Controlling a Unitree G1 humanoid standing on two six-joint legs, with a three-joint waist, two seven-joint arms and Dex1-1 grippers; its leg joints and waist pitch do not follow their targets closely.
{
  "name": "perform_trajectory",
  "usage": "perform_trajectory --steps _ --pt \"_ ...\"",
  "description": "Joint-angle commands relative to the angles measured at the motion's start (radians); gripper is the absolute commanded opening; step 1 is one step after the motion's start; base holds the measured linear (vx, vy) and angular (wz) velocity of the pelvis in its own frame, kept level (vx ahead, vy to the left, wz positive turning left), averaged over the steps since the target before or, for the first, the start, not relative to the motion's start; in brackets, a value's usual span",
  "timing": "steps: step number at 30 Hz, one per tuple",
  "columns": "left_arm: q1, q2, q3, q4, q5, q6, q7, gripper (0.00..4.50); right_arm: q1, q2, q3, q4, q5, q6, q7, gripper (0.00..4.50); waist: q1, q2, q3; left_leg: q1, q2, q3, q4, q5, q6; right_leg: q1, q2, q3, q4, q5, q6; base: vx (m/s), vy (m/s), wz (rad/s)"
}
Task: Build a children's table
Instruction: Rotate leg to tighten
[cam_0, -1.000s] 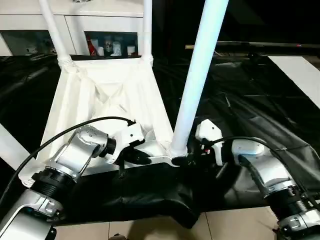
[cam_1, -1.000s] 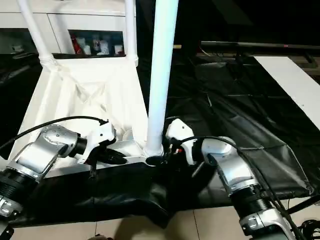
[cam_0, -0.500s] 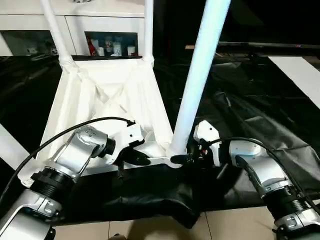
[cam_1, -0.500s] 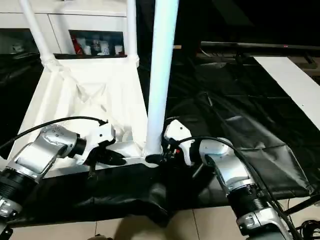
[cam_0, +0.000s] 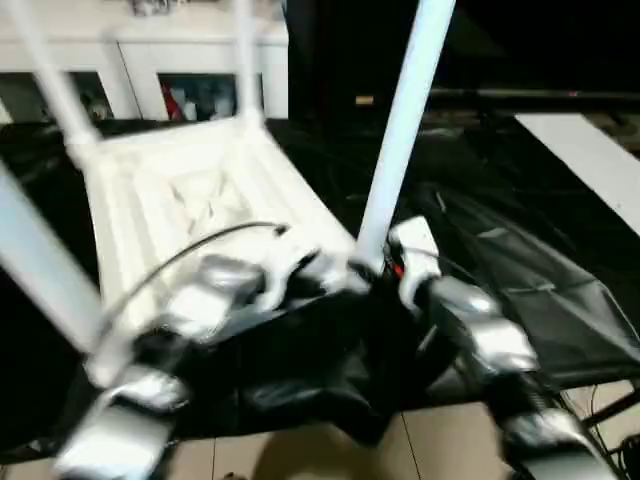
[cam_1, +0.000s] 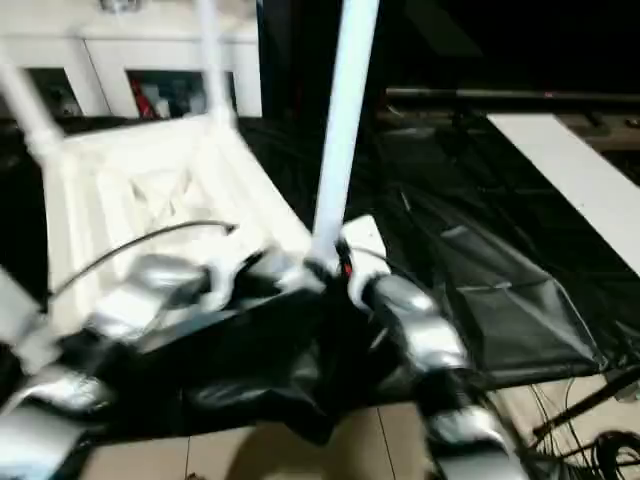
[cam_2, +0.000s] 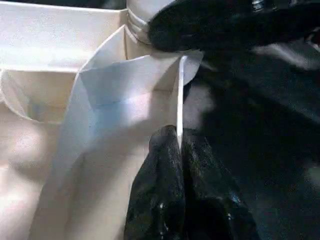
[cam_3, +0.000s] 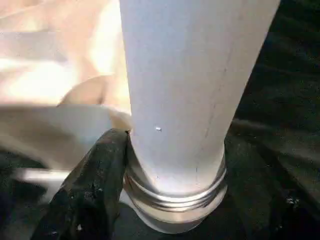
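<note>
Black sheeting is covering the tabletop under your upturned children's table (cam_0: 180, 190). Left end effector (cam_2: 179, 145) is pinching its thin near rim, fingers closed on it. Right end effector (cam_3: 165, 165) is straddling the near leg's (cam_0: 400, 130) base, half-spread; the leg is standing upright in its corner socket, nearest your right arm.

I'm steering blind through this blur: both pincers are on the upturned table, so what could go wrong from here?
1. The left pincer pinches only the tabletop's thin edge wall; it may slip.
2. The right pincer grips the near leg at its socket; a sideways pull could loosen it.
3. The black sheet is bunched at the near edge and may snag.
</note>
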Motion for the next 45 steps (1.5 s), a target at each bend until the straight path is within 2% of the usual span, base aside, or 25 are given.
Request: perform_trajectory --steps 1,3,5,8,9,11,14,15,16,18,20,21,23,26,27,29,34,36,40,41,43,45 --pt "-0.027 -0.054 0.009 0.048 -0.001 -0.012 0.088 0.00 -0.002 0.050 0.020 0.083 -0.003 0.018 -0.066 2.61 -0.001 0.006 -0.054 0.019 0.023 -0.020 -0.070 -0.366 -0.035 0.022 -0.050 0.035 -0.102 -0.454 -0.120 0.000 0.000 0.00" --pt "-0.055 -0.081 0.010 0.104 0.028 -0.041 0.148 0.00 -0.041 0.094 -0.009 0.135 -0.007 -0.006 -0.135 2.61 -0.003 0.009 -0.054 0.013 0.023 -0.020 -0.073 -0.355 -0.027 0.025 -0.046 0.035 -0.097 -0.401 -0.128 0.000 0.000 0.00" --pt "-0.065 -0.082 -0.002 0.124 0.050 -0.058 0.152 0.00 -0.055 0.117 -0.024 0.145 0.002 -0.023 -0.133 2.61 -0.002 0.008 -0.056 0.014 0.022 -0.020 -0.073 -0.357 -0.023 0.026 -0.046 0.036 -0.096 -0.378 -0.132 0.000 0.000 0.00" --pt "-0.066 -0.076 -0.004 0.127 0.053 -0.063 0.141 0.00 -0.058 0.122 -0.019 0.136 0.002 -0.044 -0.108 2.61 0.000 0.007 -0.056 0.011 0.024 -0.020 -0.074 -0.345 -0.014 0.030 -0.047 0.036 -0.092 -0.347 -0.140 0.000 0.000 0.00" --pt "-0.064 -0.060 -0.013 0.122 0.057 -0.063 0.123 0.00 -0.054 0.122 -0.017 0.114 0.014 -0.065 -0.071 2.96 0.001 0.007 -0.058 0.009 0.024 -0.019 -0.074 -0.331 -0.007 0.033 -0.048 0.036 -0.090 -0.327 -0.148 0.000 0.000 0.00" --pt "-0.057 -0.035 -0.014 0.109 0.054 -0.056 0.099 0.00 -0.040 0.109 -0.009 0.069 0.028 -0.084 -0.012 3.31 0.001 0.011 -0.057 0.007 0.025 -0.019 -0.074 -0.328 -0.004 0.035 -0.048 0.036 -0.089 -0.320 -0.152 0.000 0.000 0.00" --pt "-0.046 -0.006 -0.018 0.097 0.052 -0.053 0.062 0.00 -0.025 0.076 0.007 0.029 0.029 -0.094 0.027 3.40 -0.002 0.009 -0.059 0.000 0.025 -0.021 -0.074 -0.304 0.005 0.041 -0.047 0.036 -0.082 -0.274 -0.163 0.000 0.000 0.00" --pt "-0.034 0.019 -0.021 0.073 0.046 -0.048 0.019 0.00 -0.011 0.044 0.005 -0.019 0.048 -0.078 0.076 3.52 -0.008 0.008 -0.060 -0.007 0.025 -0.024 -0.076 -0.293 0.007 0.049 -0.047 0.033 -0.080 -0.275 -0.163 0.000 0.000 0.00" --pt "-0.033 0.021 -0.021 0.071 0.045 -0.047 0.016 0.00 -0.010 0.042 0.005 -0.022 0.049 -0.076 0.079 3.65 -0.007 0.008 -0.061 -0.006 0.025 -0.023 -0.075 -0.288 0.010 0.049 -0.048 0.033 -0.081 -0.271 -0.163 0.000 0.000 0.00" --pt "-0.011 0.062 -0.028 0.037 0.039 -0.072 -0.065 0.00 0.017 -0.028 0.020 -0.094 0.062 -0.044 0.187 3.79 -0.010 0.008 -0.059 -0.003 0.026 -0.021 -0.072 -0.285 0.022 0.046 -0.047 0.034 -0.083 -0.263 -0.177 0.000 0.000 0.00" --pt "0.005 0.093 -0.044 0.007 0.038 -0.094 -0.123 0.00 0.040 -0.088 0.052 -0.135 0.055 -0.045 0.275 3.79 -0.008 0.008 -0.060 -0.004 0.028 -0.022 -0.072 -0.272 0.026 0.048 -0.047 0.034 -0.080 -0.252 -0.181 0.000 0.000 0.00" --pt "0.014 0.109 -0.049 -0.013 0.029 -0.095 -0.156 0.00 0.052 -0.121 0.067 -0.154 0.049 -0.049 0.323 3.79 -0.005 0.009 -0.060 0.001 0.030 -0.019 -0.069 -0.263 0.030 0.044 -0.047 0.035 -0.079 -0.234 -0.192 0.000 0.000 0.00" --pt "0.031 0.142 -0.060 -0.051 0.016 -0.092 -0.213 0.00 0.072 -0.186 0.092 -0.185 0.041 -0.060 0.412 3.79 -0.002 0.013 -0.059 0.000 0.032 -0.019 -0.071 -0.264 0.028 0.044 -0.047 0.035 -0.075 -0.216 -0.205 0.000 0.000 0.00" --pt "0.054 0.186 -0.078 -0.103 -0.003 -0.112 -0.298 0.00 0.082 -0.244 0.100 -0.209 0.035 -0.070 0.494 3.79 0.002 0.015 -0.060 0.003 0.033 -0.018 -0.072 -0.266 0.023 0.043 -0.046 0.035 -0.072 -0.186 -0.227 0.000 0.000 0.00" --pt "0.062 0.201 -0.083 -0.124 -0.013 -0.106 -0.329 0.00 0.084 -0.264 0.105 -0.219 0.034 -0.072 0.523 3.79 0.002 0.013 -0.060 0.002 0.033 -0.017 -0.070 -0.265 0.024 0.044 -0.046 0.036 -0.070 -0.179 -0.228 0.000 0.000 0.00" --pt "0.078 0.237 -0.097 -0.168 -0.029 -0.113 -0.402 0.00 0.089 -0.308 0.120 -0.245 0.043 -0.064 0.588 3.79 0.005 0.016 -0.059 0.004 0.035 -0.018 -0.071 -0.264 0.025 0.045 -0.047 0.037 -0.070 -0.176 -0.231 0.000 0.000 0.00" --pt "0.105 0.276 -0.102 -0.239 -0.077 -0.134 -0.528 0.00 0.092 -0.349 0.152 -0.273 0.059 -0.049 0.669 3.79 0.013 0.017 -0.057 0.005 0.035 -0.016 -0.072 -0.278 0.019 0.044 -0.047 0.037 -0.070 -0.194 -0.232 0.000 0.000 0.00" --pt "0.106 0.278 -0.104 -0.244 -0.076 -0.144 -0.533 0.00 0.099 -0.356 0.166 -0.282 0.063 -0.048 0.694 3.79 0.016 0.021 -0.057 0.008 0.035 -0.016 -0.072 -0.280 0.015 0.041 -0.047 0.038 -0.071 -0.204 -0.230 0.000 0.000 0.00" --pt "0.099 0.273 -0.102 -0.240 -0.073 -0.143 -0.530 0.00 0.117 -0.366 0.191 -0.299 0.054 -0.057 0.740 3.79 0.022 0.020 -0.059 0.008 0.035 -0.015 -0.071 -0.270 0.010 0.042 -0.046 0.038 -0.068 -0.177 -0.237 0.000 0.000 0.00" --pt "0.097 0.272 -0.104 -0.240 -0.074 -0.141 -0.531 0.00 0.121 -0.366 0.194 -0.303 0.053 -0.059 0.747 3.79 0.024 0.025 -0.059 0.009 0.035 -0.016 -0.071 -0.269 0.009 0.042 -0.047 0.038 -0.067 -0.172 -0.238 0.000 0.000 0.00" --pt "0.094 0.269 -0.108 -0.240 -0.075 -0.142 -0.533 0.00 0.122 -0.360 0.193 -0.305 0.057 -0.058 0.749 3.79 0.025 0.021 -0.060 0.006 0.034 -0.016 -0.070 -0.257 0.013 0.045 -0.046 0.038 -0.065 -0.148 -0.240 0.000 0.000 0.00" --pt "0.092 0.267 -0.110 -0.242 -0.075 -0.141 -0.537 0.00 0.117 -0.351 0.193 -0.292 0.052 -0.061 0.744 3.79 0.024 0.022 -0.060 0.005 0.033 -0.015 -0.069 -0.255 0.015 0.045 -0.047 0.037 -0.066 -0.155 -0.241 0.000 0.000 0.00"
